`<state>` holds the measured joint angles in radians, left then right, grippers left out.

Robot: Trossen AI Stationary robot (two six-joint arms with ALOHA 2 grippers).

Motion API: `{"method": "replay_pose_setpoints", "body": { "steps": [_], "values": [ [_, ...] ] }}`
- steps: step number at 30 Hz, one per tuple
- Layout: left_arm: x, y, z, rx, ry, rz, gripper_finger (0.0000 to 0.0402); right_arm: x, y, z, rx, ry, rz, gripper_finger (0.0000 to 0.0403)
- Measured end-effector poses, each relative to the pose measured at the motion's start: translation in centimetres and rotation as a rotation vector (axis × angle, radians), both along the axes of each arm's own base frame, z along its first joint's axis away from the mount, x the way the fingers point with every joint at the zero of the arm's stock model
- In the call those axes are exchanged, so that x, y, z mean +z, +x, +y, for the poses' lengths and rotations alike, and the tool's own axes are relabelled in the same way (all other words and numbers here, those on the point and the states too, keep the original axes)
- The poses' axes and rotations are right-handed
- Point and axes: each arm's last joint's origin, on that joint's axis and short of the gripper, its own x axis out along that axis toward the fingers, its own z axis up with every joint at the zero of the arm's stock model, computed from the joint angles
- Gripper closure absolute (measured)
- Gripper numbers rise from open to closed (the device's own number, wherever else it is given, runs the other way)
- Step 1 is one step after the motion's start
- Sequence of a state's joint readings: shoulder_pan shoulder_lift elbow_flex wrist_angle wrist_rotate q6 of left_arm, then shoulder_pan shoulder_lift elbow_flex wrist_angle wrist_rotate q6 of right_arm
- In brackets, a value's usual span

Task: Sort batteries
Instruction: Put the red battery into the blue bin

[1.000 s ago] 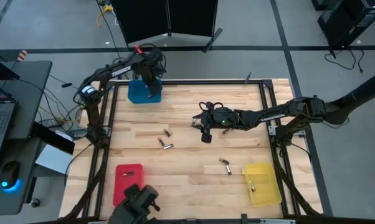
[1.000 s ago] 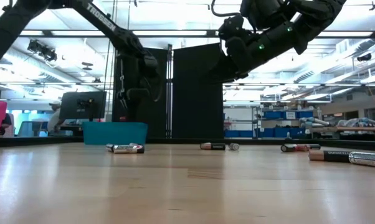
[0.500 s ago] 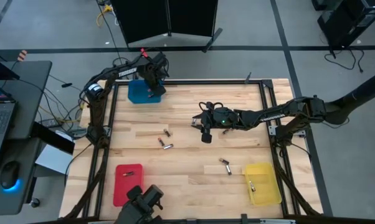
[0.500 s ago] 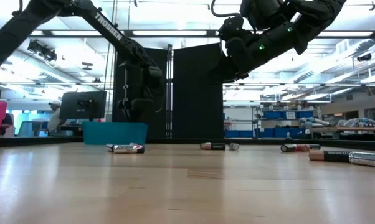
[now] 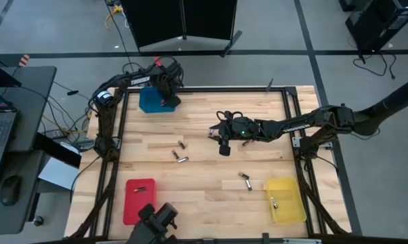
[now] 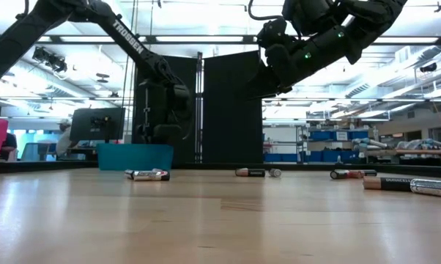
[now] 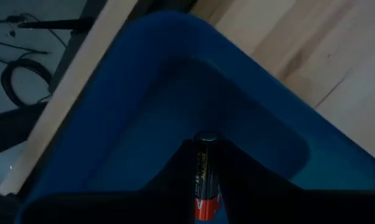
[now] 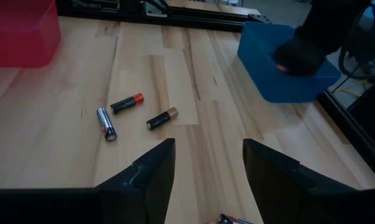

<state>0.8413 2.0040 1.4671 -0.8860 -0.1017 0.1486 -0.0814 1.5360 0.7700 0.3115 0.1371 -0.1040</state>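
In the high view the left end effector (image 5: 167,99) sits over the blue tray (image 5: 150,103) at the upper left of the desk (image 5: 204,196), and its tips are hidden by the wrist above them. The left wrist view settles its state: its two dark fingers are clamped on a black battery with a red end (image 7: 203,183), whose long axis runs straight out between them, its far cap aimed into a corner of the blue tray (image 7: 144,112). The cell's near end is cut off by the lower frame edge.

The left arm reaches from the desk's left edge, its wrist bent steeply down into the tray; in the low view its end effector (image 6: 160,135) dips behind the tray's near wall (image 6: 135,155).

The right arm stretches in from the right, almost level, to the frame's centre, where the right end effector (image 5: 223,145) hangs above the wood with its fingers (image 8: 147,177) spread apart and nothing between them.

Loose batteries (image 5: 179,152) lie flat left of centre in the high view, two nearly parallel and one pointing a different way; two more (image 5: 246,180) lie lower right, near the yellow tray (image 5: 293,209). One cell (image 5: 140,188) lies crosswise in the red tray (image 5: 131,207), and one (image 5: 274,201) in the yellow tray. Their markings are too small to read from above.
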Motion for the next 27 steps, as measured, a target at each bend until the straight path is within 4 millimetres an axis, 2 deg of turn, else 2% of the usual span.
{"method": "replay_pose_setpoints", "body": {
  "steps": [8, 20, 27],
  "values": [
    [-0.29, 0.01, 0.01, 0.006, 0.008, -0.009, 0.0325, 0.00, 0.00, 0.01, 0.000, 0.000, 0.000, 0.0204],
    [-0.28, 0.21, -0.16, 0.012, 0.009, -0.012, 0.0314, 0.06, 0.03, 0.00, -0.034, 0.068, -0.025, 0.0204],
    [-0.27, 0.51, -0.41, 0.002, 0.011, -0.012, 0.0283, 0.40, 0.18, -0.03, -0.032, 0.064, -0.064, 0.0204]
  ]
}}
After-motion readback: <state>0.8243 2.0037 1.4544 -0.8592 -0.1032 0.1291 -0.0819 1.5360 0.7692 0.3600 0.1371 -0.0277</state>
